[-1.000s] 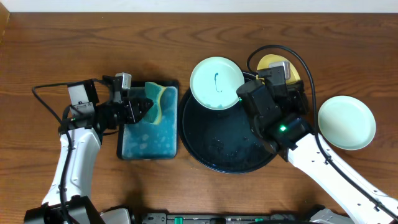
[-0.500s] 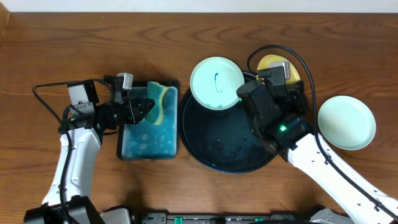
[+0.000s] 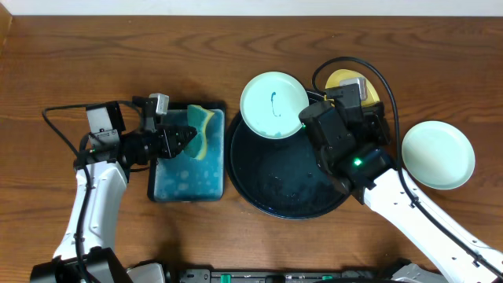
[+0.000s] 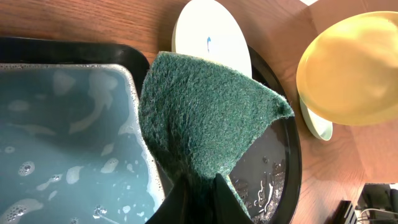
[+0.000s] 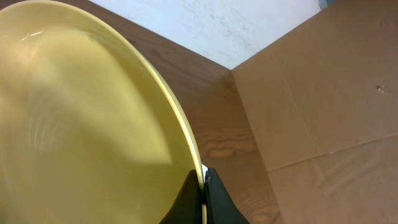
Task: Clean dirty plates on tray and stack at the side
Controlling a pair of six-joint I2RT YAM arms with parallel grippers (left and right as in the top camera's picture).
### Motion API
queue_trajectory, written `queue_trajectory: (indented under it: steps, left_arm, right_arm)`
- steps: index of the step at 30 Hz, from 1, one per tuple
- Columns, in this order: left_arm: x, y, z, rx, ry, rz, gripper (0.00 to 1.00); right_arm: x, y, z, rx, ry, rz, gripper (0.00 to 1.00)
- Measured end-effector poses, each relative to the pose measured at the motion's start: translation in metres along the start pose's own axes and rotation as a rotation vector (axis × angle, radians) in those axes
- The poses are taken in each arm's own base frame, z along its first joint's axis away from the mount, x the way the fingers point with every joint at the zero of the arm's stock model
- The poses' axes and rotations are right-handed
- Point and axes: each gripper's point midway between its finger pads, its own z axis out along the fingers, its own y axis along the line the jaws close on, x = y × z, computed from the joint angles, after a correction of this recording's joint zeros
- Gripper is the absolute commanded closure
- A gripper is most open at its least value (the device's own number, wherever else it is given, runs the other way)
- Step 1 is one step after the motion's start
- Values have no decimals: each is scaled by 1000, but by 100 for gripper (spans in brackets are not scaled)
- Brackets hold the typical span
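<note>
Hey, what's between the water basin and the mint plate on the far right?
The overhead view shows the black tray between the basin and that plate, with the right arm above the tray's right side.

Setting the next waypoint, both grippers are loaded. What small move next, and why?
Probably carry the left gripper right, off the basin, toward the tray. It is shut on the sponge, and the right gripper grips the yellow plate by its rim above the tray's edge, so sponge and plate have to meet for scrubbing.
</note>
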Motion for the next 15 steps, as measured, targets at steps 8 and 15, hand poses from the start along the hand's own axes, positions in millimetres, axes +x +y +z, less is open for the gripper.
queue_trajectory:
  steps: [8,15]
  left_arm:
    - [0,1,0,-4,0,0,93]
    - [0,1,0,-8,0,0,93]
  right_arm:
    - [0,0,0,0,0,0,99]
    - [0,0,0,0,0,0,99]
